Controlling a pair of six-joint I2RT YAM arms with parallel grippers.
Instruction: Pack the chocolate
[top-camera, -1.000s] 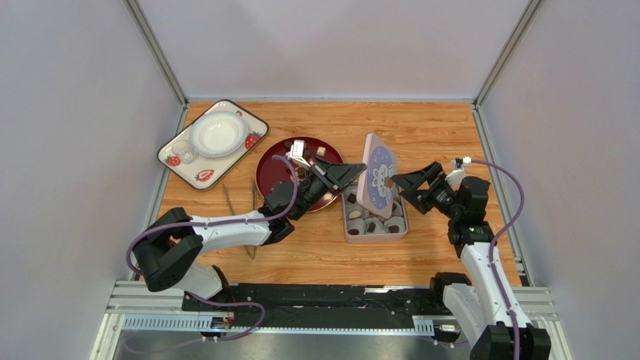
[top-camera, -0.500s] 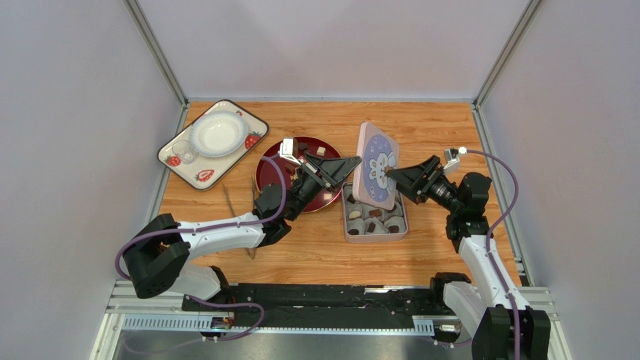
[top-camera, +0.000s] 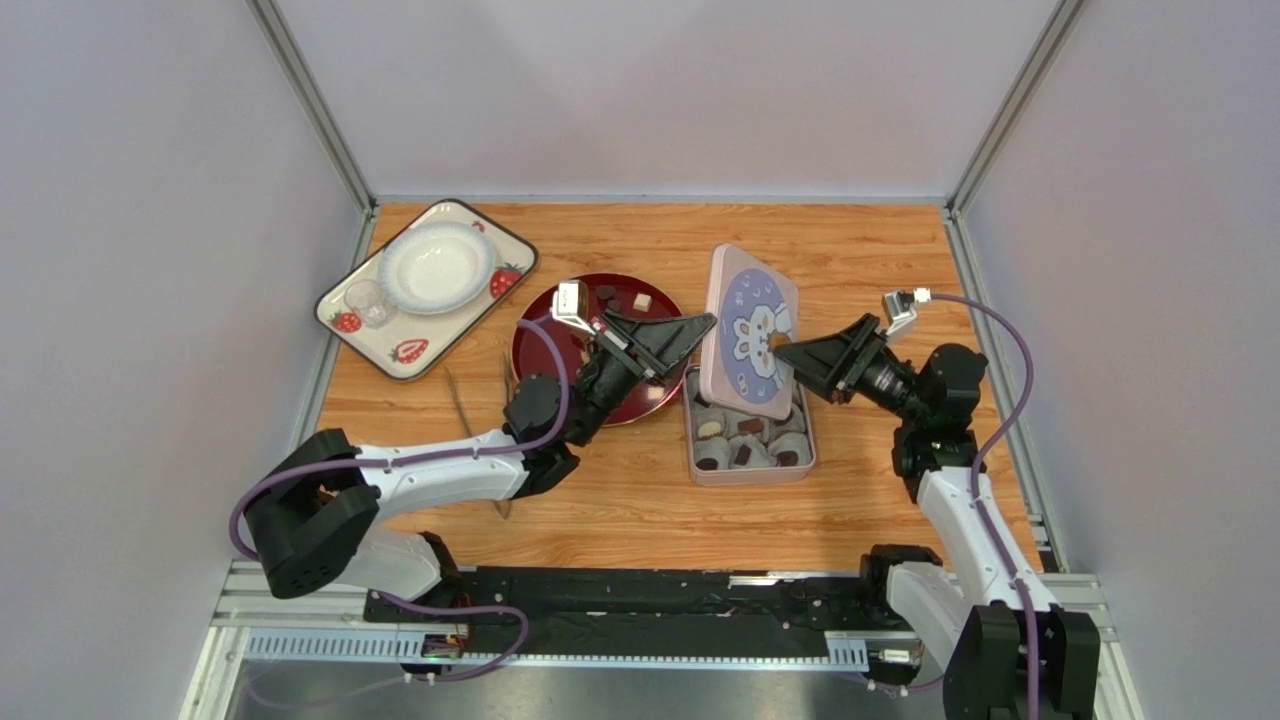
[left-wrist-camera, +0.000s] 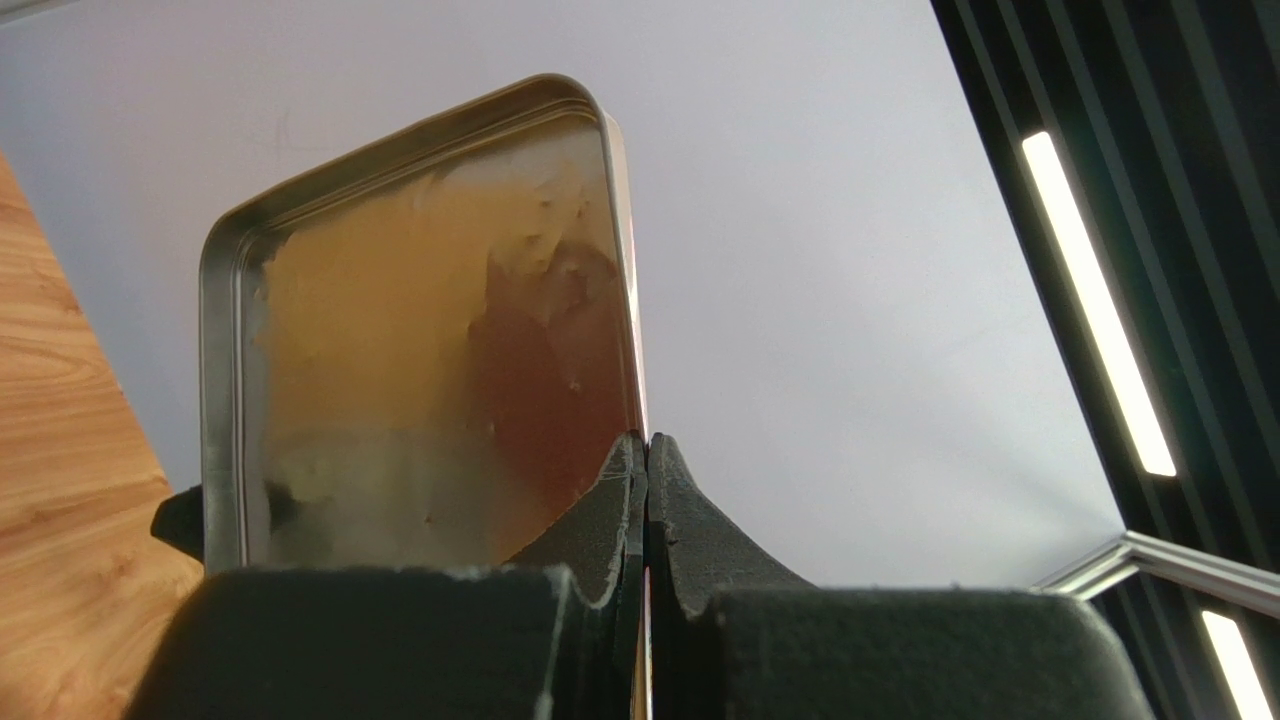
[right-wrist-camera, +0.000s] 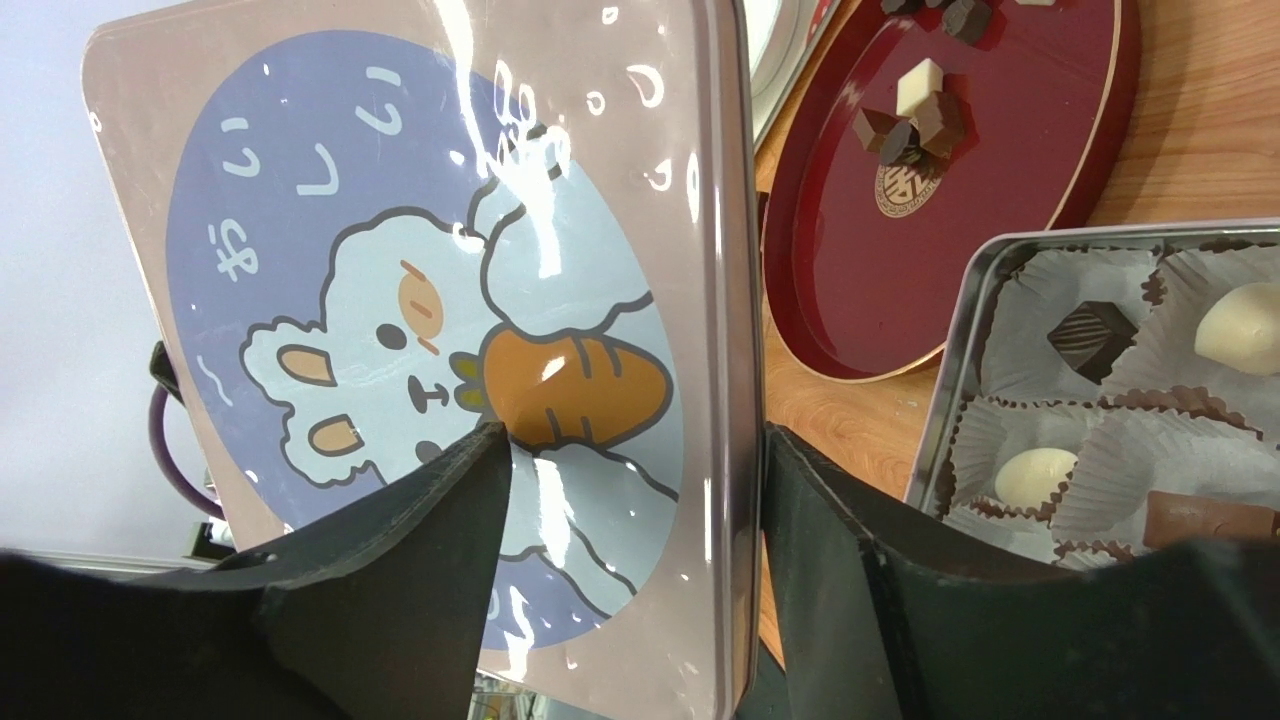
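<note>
left claw (left-wrist-camera: 646, 450) pinches, right claw (top-camera: 783, 354) straddles one lid (right-wrist-camera: 376, 270)

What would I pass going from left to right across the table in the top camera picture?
tray → red plate → bunny lid
</note>
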